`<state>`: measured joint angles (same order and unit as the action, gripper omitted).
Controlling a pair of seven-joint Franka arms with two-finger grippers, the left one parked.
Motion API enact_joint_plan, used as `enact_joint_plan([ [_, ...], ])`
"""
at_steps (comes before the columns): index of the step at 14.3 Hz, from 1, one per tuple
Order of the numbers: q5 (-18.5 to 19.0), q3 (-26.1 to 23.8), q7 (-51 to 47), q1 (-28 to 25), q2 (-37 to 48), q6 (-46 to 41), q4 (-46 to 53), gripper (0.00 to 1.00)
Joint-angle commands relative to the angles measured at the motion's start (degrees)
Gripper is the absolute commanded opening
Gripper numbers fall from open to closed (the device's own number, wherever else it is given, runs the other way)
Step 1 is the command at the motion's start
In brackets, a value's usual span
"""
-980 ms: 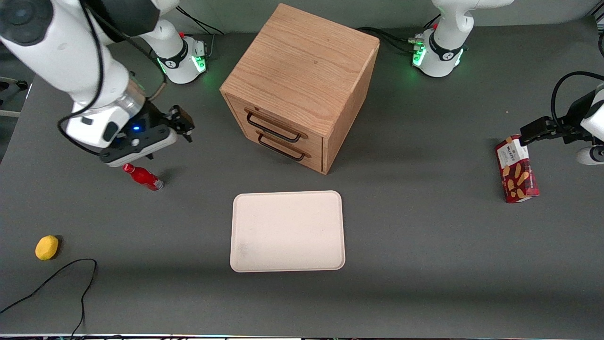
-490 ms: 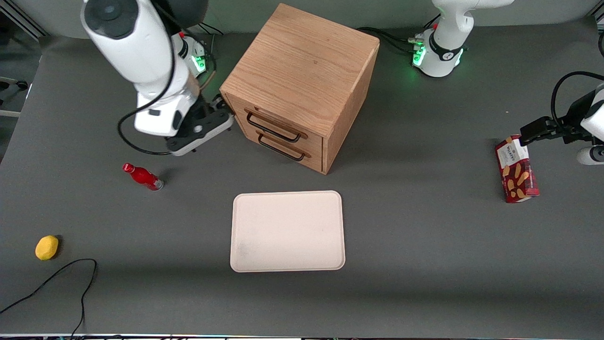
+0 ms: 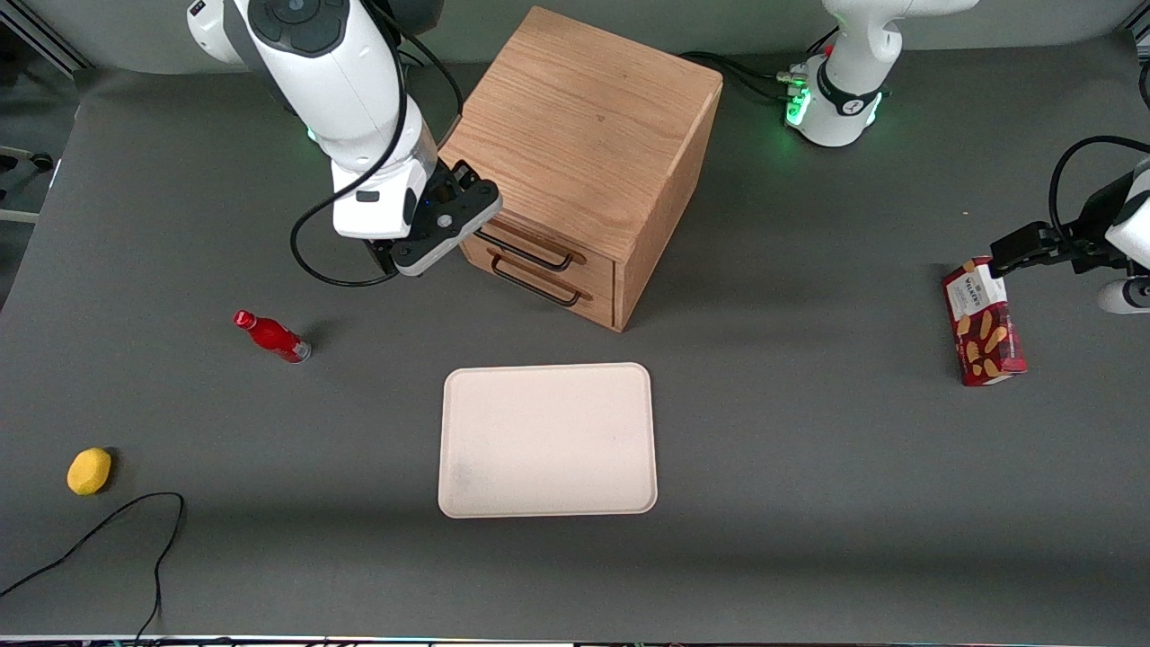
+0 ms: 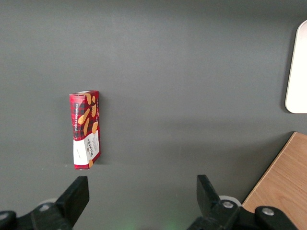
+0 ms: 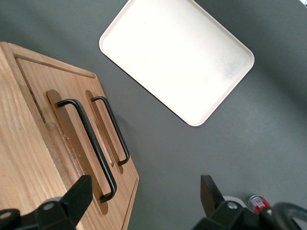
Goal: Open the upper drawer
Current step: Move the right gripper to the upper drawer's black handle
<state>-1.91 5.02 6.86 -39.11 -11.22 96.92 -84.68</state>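
Jaws of the gripper (image 5: 144, 199) gape open, shown only by the wrist view, beside the shut upper drawer (image 5: 79, 143), closer than before.

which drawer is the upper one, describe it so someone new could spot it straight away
Find the oak cabinet, the biggest thing on the table, with the tray nearer the front camera. Its front carries two matching drawers with thin black wire handles. The upper drawer is the one directly under the cabinet's top, above its twin, shut; the open gripper hovers in front of its handle.
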Motion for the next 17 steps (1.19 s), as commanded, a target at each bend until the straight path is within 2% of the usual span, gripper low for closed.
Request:
enact_joint_plan([
  [1, -1.3, 1.2, 5.9, -1.3, -0.1, 0.6, 0.0, 1.00],
  [10, -1.4, 0.9, 11.3, -2.9, 0.1, 3.4, -2.4, 1.00],
  [14, -8.3, 2.3, 12.8, -2.4, 0.3, 2.8, -3.3, 1.00],
  [17, -9.4, 2.9, 15.8, -2.5, 0.4, 2.7, -3.7, 1.00],
])
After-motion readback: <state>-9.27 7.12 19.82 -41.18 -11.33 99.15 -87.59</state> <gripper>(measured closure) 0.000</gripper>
